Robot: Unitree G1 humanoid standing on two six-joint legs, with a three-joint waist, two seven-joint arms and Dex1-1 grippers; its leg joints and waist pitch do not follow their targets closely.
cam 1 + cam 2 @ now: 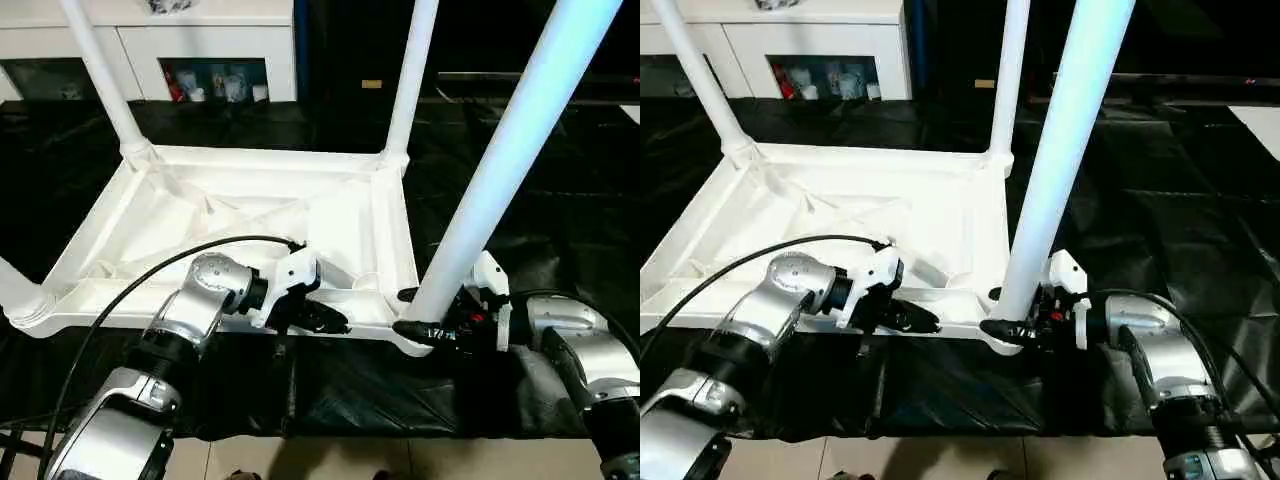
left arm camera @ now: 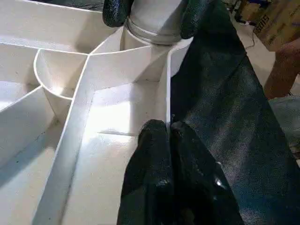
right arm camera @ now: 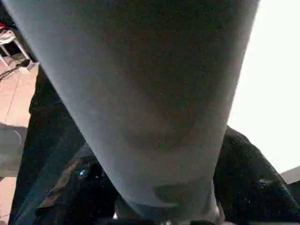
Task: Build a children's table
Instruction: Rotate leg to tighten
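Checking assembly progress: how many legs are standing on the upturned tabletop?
4. One at the far left corner, one at the far right corner, one at the near right corner held by the right end effector, and one at the near left corner.

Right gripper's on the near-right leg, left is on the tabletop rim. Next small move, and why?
Probably keep the left gripper clamped on the tabletop rim and have the right gripper twist the near-right leg further into its corner socket. The fingers grip the leg low, its base sits in the socket, and a seam ring shows there; whether it is fully tight cannot be told.
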